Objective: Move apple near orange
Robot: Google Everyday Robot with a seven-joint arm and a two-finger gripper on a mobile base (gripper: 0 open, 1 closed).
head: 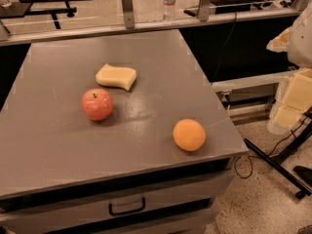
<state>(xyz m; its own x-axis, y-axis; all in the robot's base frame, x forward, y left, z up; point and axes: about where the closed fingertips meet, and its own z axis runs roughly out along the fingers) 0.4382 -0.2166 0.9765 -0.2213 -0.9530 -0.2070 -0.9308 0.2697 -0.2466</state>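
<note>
The red-pink apple with a short dark stem sits on the grey table, left of centre. The plain orange sits near the table's front right corner, well apart from the apple. My gripper is at the far right edge of the view, beyond the table's right side and above the floor, far from both fruits. It holds nothing that I can see.
A pale yellow wavy sponge lies just behind the apple. A water bottle stands on the rail behind the table. A drawer handle is on the table's front. Cables and a black stand leg lie on the floor at right.
</note>
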